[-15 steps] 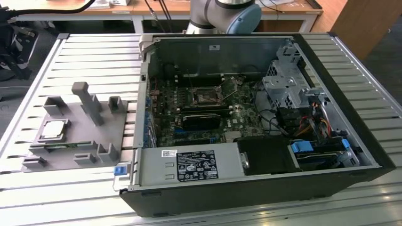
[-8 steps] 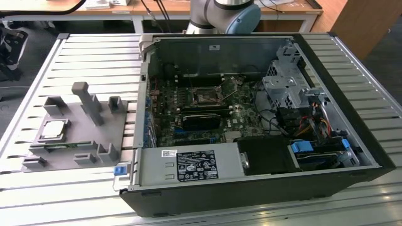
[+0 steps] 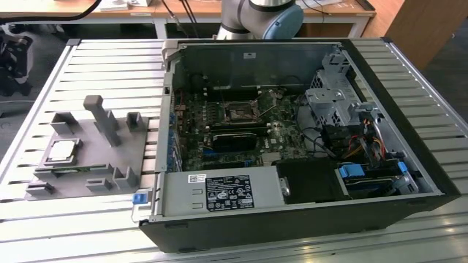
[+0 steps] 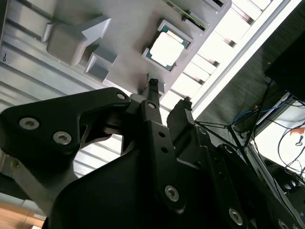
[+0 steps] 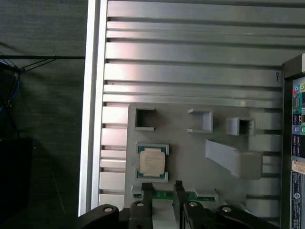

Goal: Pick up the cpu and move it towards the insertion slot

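Grey plastic fixture [image 3: 109, 160] at exterior view's left, on slatted metal table [image 3: 109, 71]. Open black computer case [image 3: 431, 159] centre-right. Inside: labelled power supply [image 3: 219, 194] lower centre, long black card [image 3: 234, 140] mid-board, blue-tabbed drive bay [image 3: 365, 172] lower right.

A robotics lab: a slatted aluminium bench [image 3: 109, 60] carries an open computer case [image 3: 292, 137]; behind the case stand a robot arm's base [image 3: 263, 16] and wooden desks [image 3: 343, 8].
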`<state>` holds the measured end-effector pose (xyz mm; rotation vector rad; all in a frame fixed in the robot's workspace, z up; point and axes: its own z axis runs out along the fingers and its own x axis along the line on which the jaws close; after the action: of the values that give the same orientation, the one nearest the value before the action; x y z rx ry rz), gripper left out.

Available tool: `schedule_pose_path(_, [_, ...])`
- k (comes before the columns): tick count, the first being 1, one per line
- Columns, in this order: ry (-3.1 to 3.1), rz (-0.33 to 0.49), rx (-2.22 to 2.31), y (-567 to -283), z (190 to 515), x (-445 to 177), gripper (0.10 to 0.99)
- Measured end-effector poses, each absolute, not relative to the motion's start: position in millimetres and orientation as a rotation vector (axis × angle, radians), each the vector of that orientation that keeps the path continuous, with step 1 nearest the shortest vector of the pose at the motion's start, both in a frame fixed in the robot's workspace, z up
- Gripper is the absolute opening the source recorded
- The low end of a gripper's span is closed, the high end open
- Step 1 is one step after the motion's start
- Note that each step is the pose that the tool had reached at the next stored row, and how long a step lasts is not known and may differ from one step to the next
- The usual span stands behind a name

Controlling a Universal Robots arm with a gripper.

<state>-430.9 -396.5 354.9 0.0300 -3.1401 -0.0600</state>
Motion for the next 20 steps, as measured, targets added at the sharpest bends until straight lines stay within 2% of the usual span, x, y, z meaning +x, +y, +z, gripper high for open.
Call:
schedule_pose_path(1, [-3.140,-0.060,0.030,-396,354,-431,0.349])
schedule_pose_path(2, [-3.140,-0.060,0.030,-396,352,-431,0.349])
schedule_pose_path(5, [-3.140,-0.060,0.030,-397,347,-431,0.525])
schedule_pose_path(7, [-3.139,-0.060,0.031,-397,343,-431,0.525])
schedule_pose_path(8, [-3.138,-0.060,0.032,-398,341,-431,0.639])
schedule_pose_path(9, [-3.138,-0.060,0.032,-398,339,-432,0.639])
schedule_pose_path(10, [-3.138,-0.060,0.033,-398,338,-432,0.698])
schedule_pose_path(11, [-3.138,-0.060,0.033,-398,336,-432,0.698])
schedule_pose_path(12, [-3.138,-0.060,0.033,-398,334,-433,0.761])
schedule_pose_path(20, [-3.138,-0.060,0.033,-398,319,-435,0.761])
